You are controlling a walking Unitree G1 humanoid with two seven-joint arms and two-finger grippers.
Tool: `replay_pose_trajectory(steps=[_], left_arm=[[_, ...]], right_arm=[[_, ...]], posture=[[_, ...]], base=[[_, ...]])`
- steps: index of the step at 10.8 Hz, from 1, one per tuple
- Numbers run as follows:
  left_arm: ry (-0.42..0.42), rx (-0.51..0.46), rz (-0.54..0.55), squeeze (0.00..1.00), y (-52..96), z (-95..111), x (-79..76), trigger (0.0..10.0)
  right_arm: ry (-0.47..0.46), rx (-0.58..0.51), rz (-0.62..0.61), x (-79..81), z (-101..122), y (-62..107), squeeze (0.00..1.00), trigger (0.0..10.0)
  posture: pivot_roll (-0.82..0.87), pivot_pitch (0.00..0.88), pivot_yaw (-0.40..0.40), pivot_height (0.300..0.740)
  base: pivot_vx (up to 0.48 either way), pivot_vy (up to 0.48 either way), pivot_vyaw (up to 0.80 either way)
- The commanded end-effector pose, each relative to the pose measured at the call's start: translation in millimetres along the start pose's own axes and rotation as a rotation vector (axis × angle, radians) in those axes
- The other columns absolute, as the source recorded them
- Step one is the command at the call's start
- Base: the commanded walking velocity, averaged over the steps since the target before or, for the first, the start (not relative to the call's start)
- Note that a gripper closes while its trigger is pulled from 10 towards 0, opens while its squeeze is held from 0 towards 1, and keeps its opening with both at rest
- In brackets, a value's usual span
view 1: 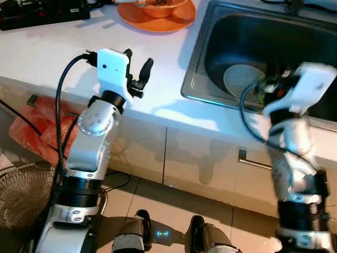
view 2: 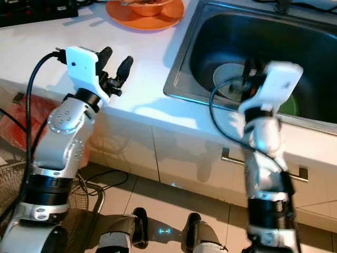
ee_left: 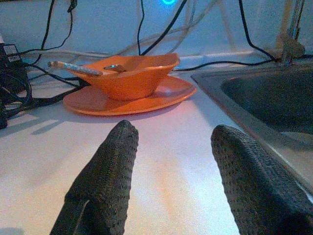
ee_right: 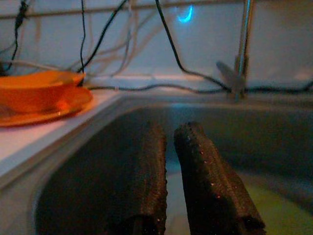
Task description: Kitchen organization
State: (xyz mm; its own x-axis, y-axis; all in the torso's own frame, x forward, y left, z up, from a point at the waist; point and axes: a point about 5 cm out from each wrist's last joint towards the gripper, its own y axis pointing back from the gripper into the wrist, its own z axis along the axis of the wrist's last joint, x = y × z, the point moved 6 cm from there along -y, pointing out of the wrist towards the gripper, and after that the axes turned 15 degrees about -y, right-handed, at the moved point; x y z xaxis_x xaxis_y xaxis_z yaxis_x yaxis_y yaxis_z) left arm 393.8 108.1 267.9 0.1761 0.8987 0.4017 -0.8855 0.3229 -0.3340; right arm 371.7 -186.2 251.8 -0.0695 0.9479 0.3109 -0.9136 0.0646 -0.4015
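An orange bowl (ee_left: pixel 129 76) with a spoon and a stick-like utensil in it sits on an orange plate (ee_left: pixel 132 98) at the back of the white counter (view 1: pixel 52 58). My left gripper (ee_left: pixel 171 137) hovers open over the counter, short of the plate and pointing at it, with nothing between its fingers. To the right is a steel sink (view 1: pixel 195 68) with a white plate (view 1: pixel 239 79) and something green (view 2: pixel 289 105) at its bottom. My right gripper (ee_right: pixel 169 134) hangs over the sink's front part, shut and empty.
A black power strip (view 1: pixel 42 13) and several cables lie along the counter's back. The tap (ee_right: pixel 242 49) stands behind the sink. Below the counter are cupboard doors with a handle (view 1: pixel 253 161), an orange bag (view 1: pixel 37 126) and a wire fan grille (view 1: pixel 21 195).
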Motion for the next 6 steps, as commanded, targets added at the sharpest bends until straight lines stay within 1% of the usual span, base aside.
replay_pose_trajectory(steps=[1,2,3,5,6], left_arm=[[-0.004,0.005,0.023,0.0,2.5,-2,2.4,10.0],[0.014,-0.014,0.027,0.0,1.8,2,2.8,10.0],[0.022,-0.018,0.054,0.0,1.9,4,9.4,10.0],[0.013,-0.009,0.072,0.0,3.0,3,14.7,10.0],[0.011,-0.009,0.08,0.0,3.1,4,17.2,10.0]], right_arm=[[0.01,-0.024,-0.007,0.2,7,0.6,0.0,10.0],[0.002,-0.026,-0.007,1.7,8,-1.3,0.0,10.0],[-0.005,-0.026,-0.005,4.2,9,-3.7,0.0,10.0],[-0.019,-0.014,-0.017,5.1,7,-5.0,0.0,10.0],[-0.022,-0.005,-0.016,6.7,5,-5.8,0.0,10.0]], posture=[[0.06,0.195,0.009,0.74],[0.07,0.199,0.005,0.74],[0.07,0.217,0.002,0.74],[0.08,0.228,-0.004,0.74],[0.09,0.237,-0.005,0.74]], base=[[0.0,0.0,0.0],[0.0,0.0,0.0],[0.0,0.0,0.0],[0.0,0.0,0.0],[0.0,0.0,-0.48]])
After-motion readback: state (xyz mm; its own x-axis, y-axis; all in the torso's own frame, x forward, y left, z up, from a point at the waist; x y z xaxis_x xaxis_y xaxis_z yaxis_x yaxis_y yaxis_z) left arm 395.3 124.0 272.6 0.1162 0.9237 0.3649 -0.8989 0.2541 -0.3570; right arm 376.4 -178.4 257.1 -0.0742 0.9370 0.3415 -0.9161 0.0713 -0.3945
